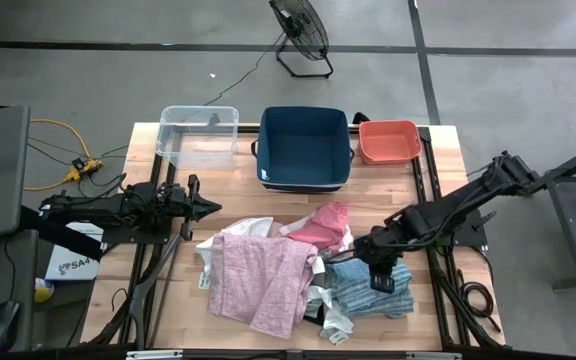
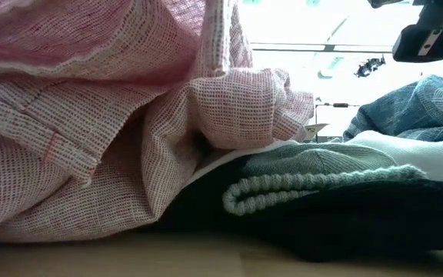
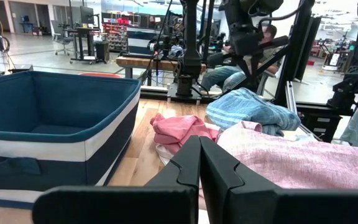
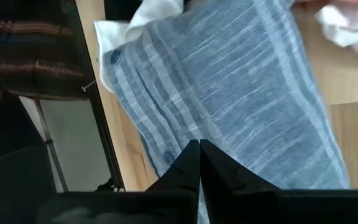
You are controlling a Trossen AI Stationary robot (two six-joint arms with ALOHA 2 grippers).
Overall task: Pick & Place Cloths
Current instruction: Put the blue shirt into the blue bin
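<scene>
While my right gripper (image 1: 381, 272) hovers with fingers pressed together, empty, over the blue striped terry cloth (image 1: 368, 288) near the worktop's front right corner, my left gripper (image 1: 208, 208), also closed and empty, waits by the left edge. Risk: descending without opening just shoves fabric aside, dragging the neighbouring light pink woven cloth (image 1: 260, 278).

Grey concrete floor (image 1: 488, 30), black floor fan (image 1: 301, 30), yellow cable (image 1: 53, 135), bright workshop behind, distant workbenches (image 3: 135, 61)

black cloth (image 2: 360, 223) mostly buried, pink cloth (image 2: 91, 115) cropped
</scene>
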